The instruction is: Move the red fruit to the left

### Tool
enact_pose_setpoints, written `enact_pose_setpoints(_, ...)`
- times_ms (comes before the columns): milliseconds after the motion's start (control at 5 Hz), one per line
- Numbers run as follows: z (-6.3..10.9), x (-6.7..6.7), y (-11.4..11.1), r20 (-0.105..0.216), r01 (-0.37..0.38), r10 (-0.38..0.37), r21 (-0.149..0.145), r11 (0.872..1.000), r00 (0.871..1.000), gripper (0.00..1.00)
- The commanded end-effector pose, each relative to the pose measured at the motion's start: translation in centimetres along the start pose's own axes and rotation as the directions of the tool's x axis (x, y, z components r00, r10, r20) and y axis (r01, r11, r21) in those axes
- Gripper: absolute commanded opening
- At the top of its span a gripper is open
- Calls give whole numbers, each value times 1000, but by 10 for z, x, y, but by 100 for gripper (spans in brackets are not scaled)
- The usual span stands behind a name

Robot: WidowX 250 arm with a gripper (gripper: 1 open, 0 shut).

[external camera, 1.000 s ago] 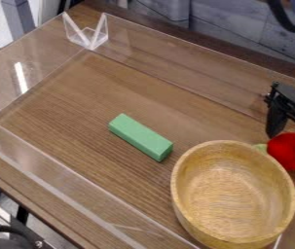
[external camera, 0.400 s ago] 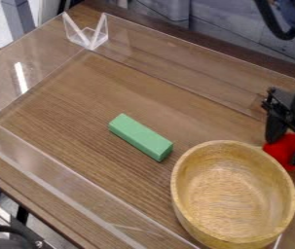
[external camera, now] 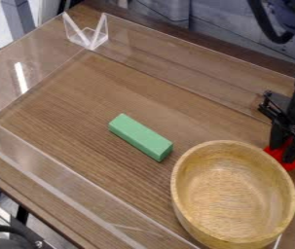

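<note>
The block (external camera: 140,137) lies left of the bowl (external camera: 235,194) (fruit (external camera: 290,152) behind the bowl's right rim).

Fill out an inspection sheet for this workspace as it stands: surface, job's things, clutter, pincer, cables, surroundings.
Surface: wooden tabletop with clear plastic walls around it.
Job's things: red fruit at the right edge, beside the bowl's far rim, mostly hidden by the pincer.
Clutter: green block lying flat near the middle; wooden bowl at the near right, nothing seen inside.
Pincer: black pincer pointing down over the red fruit, fingers either side of it; whether it grips firmly cannot be told.
Cables: dark cable looping above the arm at top right.
Surroundings: blurred dark and grey items behind the far wall; not identifiable.
</note>
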State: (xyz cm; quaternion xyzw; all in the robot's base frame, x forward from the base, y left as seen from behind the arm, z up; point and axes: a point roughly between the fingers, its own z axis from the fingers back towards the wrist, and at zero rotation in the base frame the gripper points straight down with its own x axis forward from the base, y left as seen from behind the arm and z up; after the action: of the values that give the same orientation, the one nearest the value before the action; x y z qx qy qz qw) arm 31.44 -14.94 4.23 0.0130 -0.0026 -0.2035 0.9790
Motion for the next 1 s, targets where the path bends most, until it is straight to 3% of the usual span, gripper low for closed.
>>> enact_pose_setpoints(0,16,3,16,63,53,-53,1,999,997,0)
enact_pose_setpoints(200,13,1,30,68,107,-107,1,994,992,100)
enact_pose_setpoints(400,5,13,24,72,87,-87,7,996,994,0)
enact_pose_setpoints(800,2,26,8,92,58,-59,14,998,994,0)
